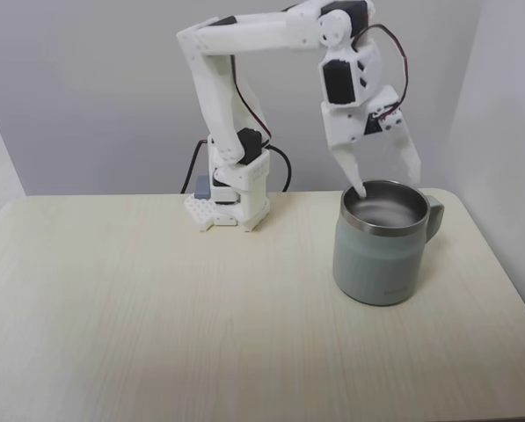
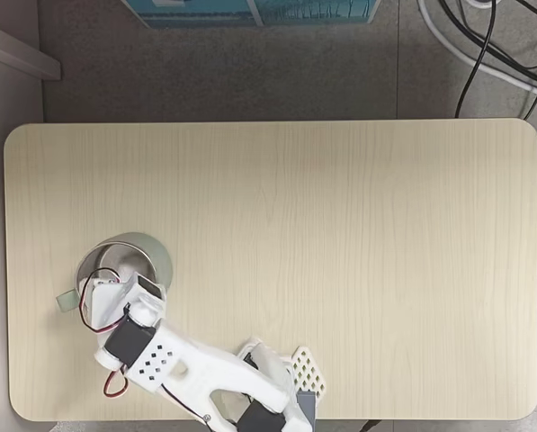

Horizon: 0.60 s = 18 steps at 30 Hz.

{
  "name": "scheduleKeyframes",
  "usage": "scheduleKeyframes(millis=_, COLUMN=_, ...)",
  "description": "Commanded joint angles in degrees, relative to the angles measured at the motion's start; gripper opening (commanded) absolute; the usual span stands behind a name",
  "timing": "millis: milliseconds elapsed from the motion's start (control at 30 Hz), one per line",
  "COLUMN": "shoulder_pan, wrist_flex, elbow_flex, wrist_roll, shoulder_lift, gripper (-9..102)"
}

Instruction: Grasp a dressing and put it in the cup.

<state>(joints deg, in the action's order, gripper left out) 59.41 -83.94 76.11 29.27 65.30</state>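
Above, in a fixed view from the front, the white jaws (image 1: 387, 183) hang spread and empty over the cup (image 1: 381, 255), one tip dipping inside its steel rim. Seen from overhead in a fixed view, the cup (image 2: 151, 252) stands at the bench's (image 2: 340, 234) left side, partly under the arm; the dressing cannot be made out

Looks like a lab or office test bench. Pale wood-grain rectangular table (image 2: 340, 225), bare grey walls (image 1: 86, 88). Black cables (image 2: 484, 45) trail on grey floor tiles.
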Motion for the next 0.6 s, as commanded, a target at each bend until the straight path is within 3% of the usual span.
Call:
scheduleKeyframes(millis=0, shoulder_pan=1.6, wrist_flex=-0.4, elbow_flex=-0.1, wrist_roll=-1.4, shoulder_lift=-2.2, gripper=25)
scheduleKeyframes(millis=233, shoulder_pan=4.6, wrist_flex=-0.4, elbow_flex=0.0, wrist_roll=-3.0, shoulder_lift=-2.2, gripper=25)
scheduleKeyframes(millis=567, shoulder_pan=0.9, wrist_flex=-0.9, elbow_flex=1.3, wrist_roll=-0.4, shoulder_lift=-2.5, gripper=25)
